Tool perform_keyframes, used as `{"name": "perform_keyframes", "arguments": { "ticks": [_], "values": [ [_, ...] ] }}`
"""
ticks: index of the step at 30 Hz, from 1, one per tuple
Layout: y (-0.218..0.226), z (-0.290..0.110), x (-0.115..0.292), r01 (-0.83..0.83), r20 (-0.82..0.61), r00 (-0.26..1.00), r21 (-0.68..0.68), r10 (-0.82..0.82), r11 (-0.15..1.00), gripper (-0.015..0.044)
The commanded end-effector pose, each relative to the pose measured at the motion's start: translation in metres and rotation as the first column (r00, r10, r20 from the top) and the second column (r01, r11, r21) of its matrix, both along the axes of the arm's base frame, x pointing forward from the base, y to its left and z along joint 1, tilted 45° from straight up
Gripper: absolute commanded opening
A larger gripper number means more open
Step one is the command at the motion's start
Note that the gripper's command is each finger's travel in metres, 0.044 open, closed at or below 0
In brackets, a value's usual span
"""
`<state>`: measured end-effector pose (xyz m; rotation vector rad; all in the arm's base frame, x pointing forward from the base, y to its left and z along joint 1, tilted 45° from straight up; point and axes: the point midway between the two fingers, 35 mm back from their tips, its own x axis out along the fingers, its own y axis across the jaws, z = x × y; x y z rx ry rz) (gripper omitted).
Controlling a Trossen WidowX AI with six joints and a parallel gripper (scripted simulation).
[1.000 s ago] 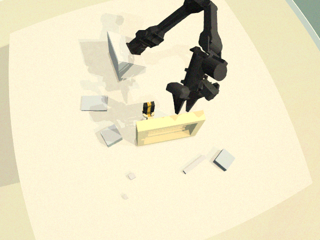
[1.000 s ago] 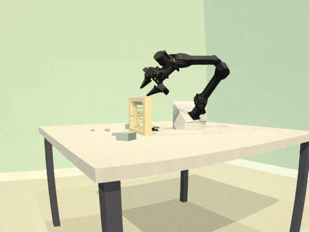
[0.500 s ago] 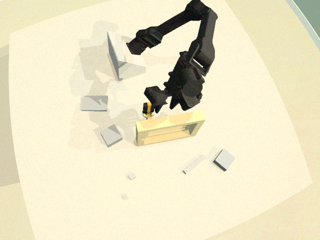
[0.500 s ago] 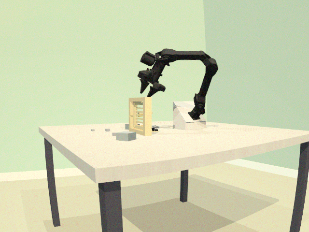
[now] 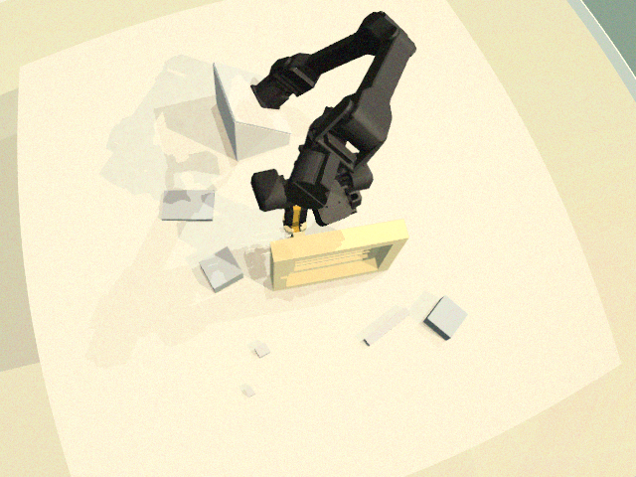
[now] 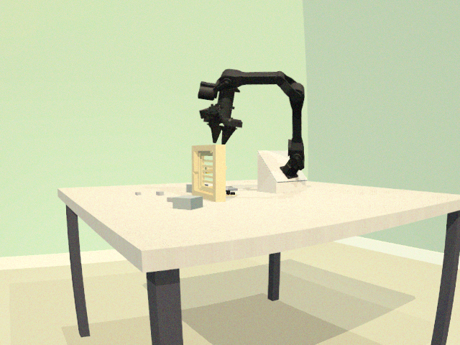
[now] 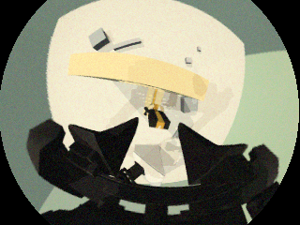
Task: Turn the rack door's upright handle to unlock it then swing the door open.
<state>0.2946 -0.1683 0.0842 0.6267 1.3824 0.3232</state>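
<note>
The yellow rack frame (image 5: 359,234) (image 6: 220,174) (image 7: 136,70) stands upright on the table. Its slatted door (image 5: 334,259) appears shut inside it; the angle cannot be read exactly. A black piece with an orange stripe, which looks like the handle (image 5: 296,218) (image 7: 161,123), sticks out on the arm's side of the frame. Whether it is turned cannot be told. My gripper (image 6: 218,142) (image 7: 157,123) is open and empty, pointing down with its fingertips near the height of the frame's top. In the wrist view the handle shows between the fingertips but farther down. The arm hides the fingertips in the top view.
A pale wedge-shaped stand (image 5: 261,135) (image 6: 267,174) is beside the arm's base. A flat grey block (image 5: 188,205) and a grey box (image 5: 223,271) lie left of the frame. Beyond it are another box (image 5: 446,318) (image 6: 187,202), a thin bar (image 5: 386,326) and two tiny blocks (image 5: 261,350) (image 5: 248,391).
</note>
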Motion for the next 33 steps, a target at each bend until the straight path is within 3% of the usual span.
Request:
{"name": "perform_keyframes", "arguments": {
  "ticks": [1,7,33],
  "values": [
    [-0.005,-0.003,-0.006,0.017,-0.028,0.999,0.088,-0.015,0.996,0.0292],
    [-0.012,-0.005,-0.014,0.049,-0.065,0.997,0.193,-0.037,0.980,0.0292],
    [0.013,-0.032,-0.007,0.046,-0.098,0.995,0.181,-0.029,0.982,0.0292]
  ]
}}
